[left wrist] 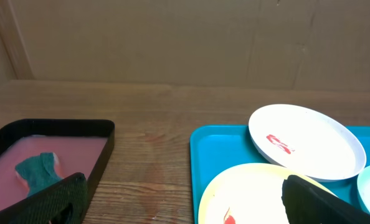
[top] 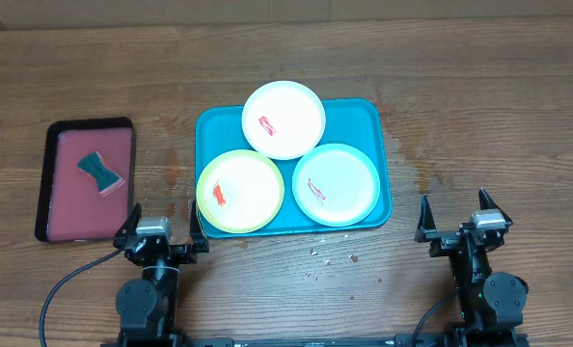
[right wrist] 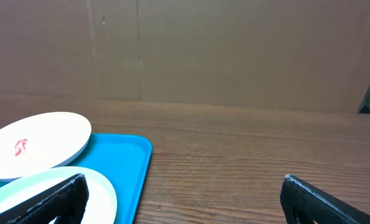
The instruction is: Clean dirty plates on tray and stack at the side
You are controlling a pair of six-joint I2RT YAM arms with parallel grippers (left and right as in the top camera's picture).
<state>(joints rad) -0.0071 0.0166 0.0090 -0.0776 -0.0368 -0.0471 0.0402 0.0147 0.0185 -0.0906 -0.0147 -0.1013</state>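
Note:
Three plates lie on the turquoise tray: a white plate at the back, a yellow-green plate front left, a pale mint plate front right. Each bears a small red smear. My left gripper is open and empty at the table's front, just left of the tray. My right gripper is open and empty, right of the tray. The left wrist view shows the white plate, yellow-green plate and tray. The right wrist view shows the white plate, mint plate and tray.
A black-rimmed pinkish-red tray with a teal sponge sits at the left; both show in the left wrist view, the tray and the sponge. Small crumbs lie on the wood in front of the turquoise tray.

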